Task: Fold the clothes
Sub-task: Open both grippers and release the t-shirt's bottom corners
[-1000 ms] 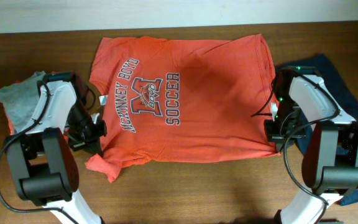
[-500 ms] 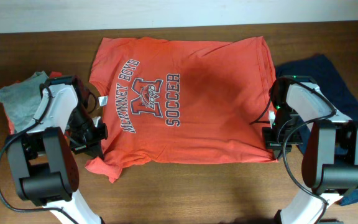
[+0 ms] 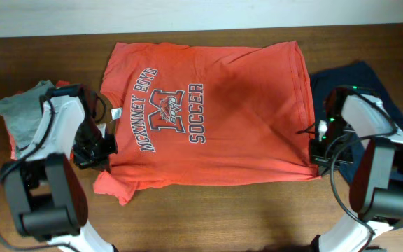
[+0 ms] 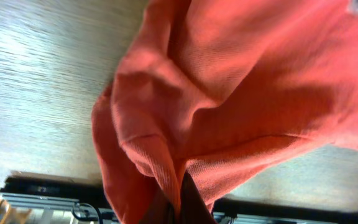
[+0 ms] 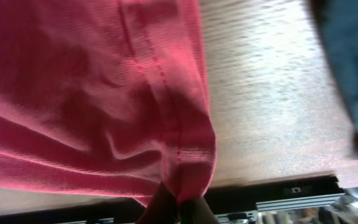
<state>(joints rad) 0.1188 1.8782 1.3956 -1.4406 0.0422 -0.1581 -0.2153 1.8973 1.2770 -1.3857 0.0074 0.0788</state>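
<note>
The orange-red T-shirt [image 3: 208,112] lies spread face up on the wooden table, its dark-and-white lettering running sideways. My left gripper [image 3: 95,152] is shut on the shirt's left sleeve area; in the left wrist view the fabric [image 4: 229,93] bunches into the jaws [image 4: 179,202]. My right gripper [image 3: 319,154] is shut on the shirt's lower right hem; in the right wrist view the cloth [image 5: 104,81] folds into the jaws [image 5: 180,208].
A small grey folded shirt [image 3: 23,112] lies at the left behind my left arm. A dark navy garment [image 3: 359,77] lies at the right under my right arm and shows in the right wrist view [image 5: 353,62]. Bare wooden table [image 3: 222,217] runs along the front.
Both grippers have moved outward, left to the left and right to the right, pulling the shirt's edges with them and stretching the shirt flatter.
</note>
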